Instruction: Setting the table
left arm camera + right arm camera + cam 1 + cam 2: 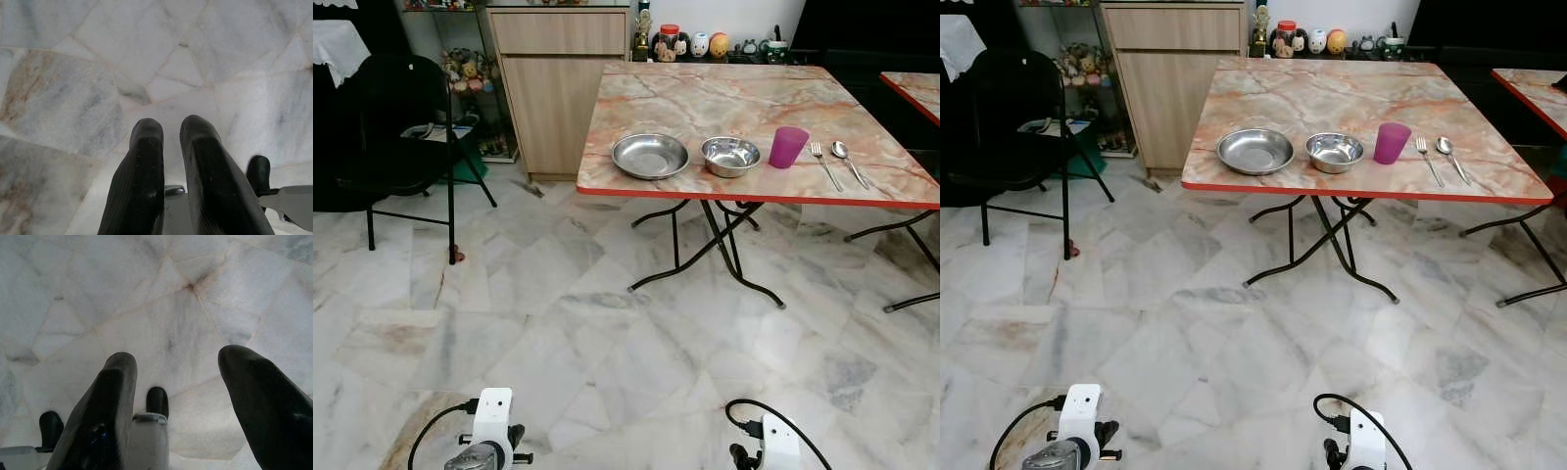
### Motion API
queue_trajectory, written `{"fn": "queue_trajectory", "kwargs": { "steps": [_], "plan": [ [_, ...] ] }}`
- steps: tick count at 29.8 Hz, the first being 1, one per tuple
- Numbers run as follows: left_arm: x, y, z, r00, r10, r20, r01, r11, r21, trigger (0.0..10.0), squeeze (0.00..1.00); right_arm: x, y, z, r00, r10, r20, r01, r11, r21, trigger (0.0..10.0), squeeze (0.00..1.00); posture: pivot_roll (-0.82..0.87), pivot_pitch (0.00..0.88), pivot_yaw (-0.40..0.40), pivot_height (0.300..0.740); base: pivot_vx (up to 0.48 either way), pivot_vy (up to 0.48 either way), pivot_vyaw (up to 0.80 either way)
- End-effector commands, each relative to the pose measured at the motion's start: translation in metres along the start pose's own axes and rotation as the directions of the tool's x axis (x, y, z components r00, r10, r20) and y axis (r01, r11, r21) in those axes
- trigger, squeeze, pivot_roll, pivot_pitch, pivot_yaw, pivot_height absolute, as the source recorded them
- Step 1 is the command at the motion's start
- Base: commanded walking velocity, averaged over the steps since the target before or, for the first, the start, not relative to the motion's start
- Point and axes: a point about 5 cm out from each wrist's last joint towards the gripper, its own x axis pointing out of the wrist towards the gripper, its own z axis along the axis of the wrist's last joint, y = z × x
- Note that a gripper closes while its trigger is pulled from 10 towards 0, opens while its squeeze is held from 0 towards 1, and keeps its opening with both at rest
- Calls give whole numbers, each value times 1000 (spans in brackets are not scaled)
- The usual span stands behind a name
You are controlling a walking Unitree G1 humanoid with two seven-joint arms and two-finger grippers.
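The head views are showing a square orange-veined marble-patterned tabletop (724, 103) with a red edge, standing on folding black metal legs (724, 245) at about 12 o'clock from the robot. Along its near edge a row is sitting: a shallow round steel plate (650, 155), a smaller round steel bowl (730, 155) just beside it at its 3 o'clock, a translucent purple plastic cup (788, 147) near the bowl, then a steel fork (823, 164) and a steel spoon (848, 162) lying side by side.

The wrist views are giving what the head views are not: both arms are hanging low, pointing down at the pale veined marble floor (146, 44). The left gripper (171, 132) is holding its jaws nearly together, a thin gap between the fingertips, gripping nothing. The right gripper (178, 367) is holding its jaws wide apart, also carrying nothing. In the head views only the white wrist housings are showing, at 7 o'clock and 5 o'clock of the frame.

All the tableware is lying well apart from both sets of jaws, up at 12 to 1 o'clock. Open floor is stretching between robot and table. A black folding chair (396, 137) is standing at 10 o'clock, a light wooden cabinet (558, 88) at 11 o'clock, and a second red-edged table (915, 90) at 2 o'clock.
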Motion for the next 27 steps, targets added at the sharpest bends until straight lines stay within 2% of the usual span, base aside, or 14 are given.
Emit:
{"fn": "queue_trajectory", "kwargs": {
  "steps": [1,8,12,27],
  "plan": [
    [0,-1,2,1000,-6,5,6,1000,-14,10000,0,0,-2,2,1000,-9,8,9,1000,3,10000,0,54,0,-31,740,255,0,0],
    [0,0,3,1000,-5,5,5,1000,-11,10000,0,1,-1,3,1000,-13,6,13,1000,8,10000,0,55,0,-31,740,259,0,0],
    [0,1,3,1000,-5,5,5,1000,-6,10000,0,1,-1,4,1000,-16,10,15,1000,13,10000,0,54,0,-30,740,267,0,-416],
    [1,-2,2,1000,-16,3,16,1000,2,10000,0,1,0,8,999,-16,42,15,1000,14,10000,0,55,0,-32,740,276,0,0]
  ]
}}
